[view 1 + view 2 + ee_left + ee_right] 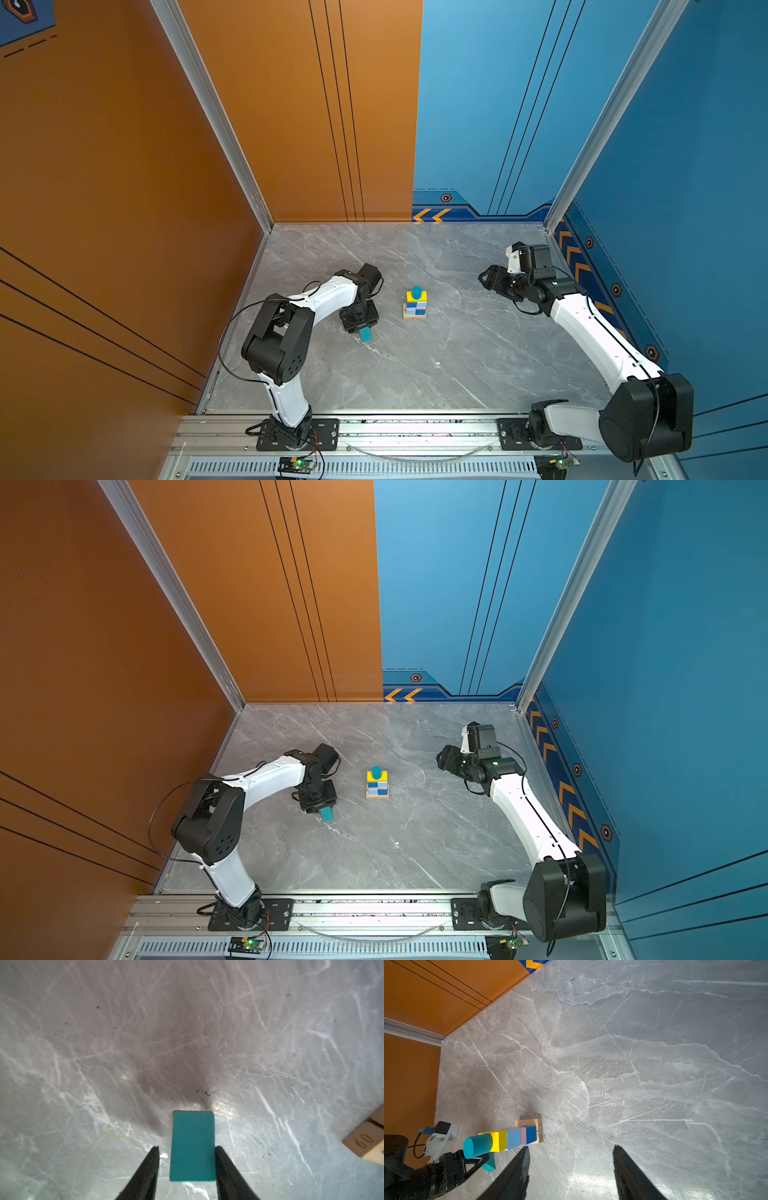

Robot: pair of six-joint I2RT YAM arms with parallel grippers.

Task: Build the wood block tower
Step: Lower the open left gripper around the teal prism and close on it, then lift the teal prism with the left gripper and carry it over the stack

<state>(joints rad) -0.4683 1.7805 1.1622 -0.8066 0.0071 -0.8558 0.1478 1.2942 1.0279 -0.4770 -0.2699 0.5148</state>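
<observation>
The tower [415, 303] [377, 783] stands mid-table: a tan plank base, dark and light blue cubes with a pink slab, a yellow bar, and a teal cylinder [477, 1146] on top. To its left a teal prism [366, 333] [192, 1147] lies flat on the table. My left gripper [187, 1148] points down over it, open. Its fingers straddle the near end of the prism, one against its side and the other a small gap away. My right gripper [484, 279] [571, 1147] hovers open and empty to the right of the tower.
A grey marble table [457, 365] is walled by an orange panel [124, 187] on the left and a blue panel [685, 187] on the right. The tower's tan base [365, 1142] shows at the edge of the left wrist view. An aluminium rail [415, 428] runs along the front.
</observation>
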